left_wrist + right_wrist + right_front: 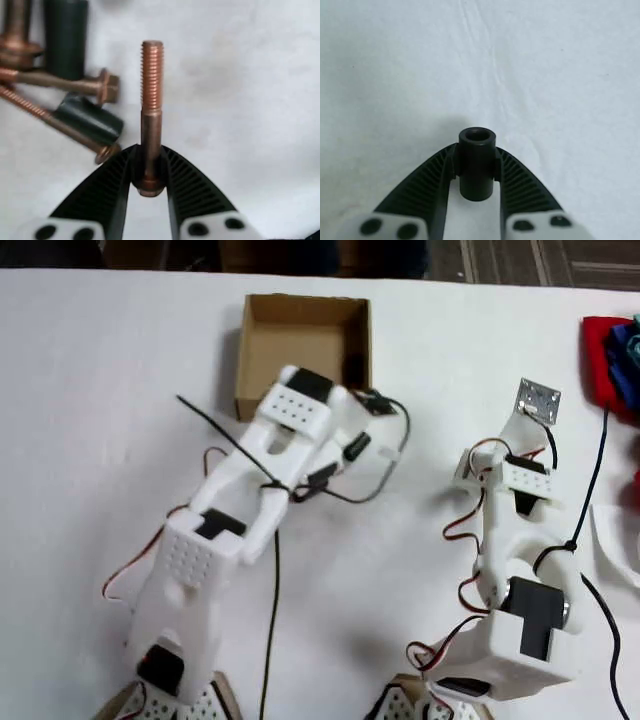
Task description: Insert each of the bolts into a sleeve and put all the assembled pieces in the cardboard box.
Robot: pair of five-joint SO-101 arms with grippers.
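Above table, left claw clamps bolt; right claw clamps sleeve

you're looking down on a table covered in white from side to side. the covering lies mostly flat, and up close in the right wrist view its surface shows fine creases and a slightly rough grain. beyond the table's far edge runs a dark strip of the room, with pale lines slanting across it at the right and a brownish shape, too dim to name, near the middle. at the table's right edge lies a bundle of red and blue fabric. the light is soft and even, and shadows fall faint and blurred.
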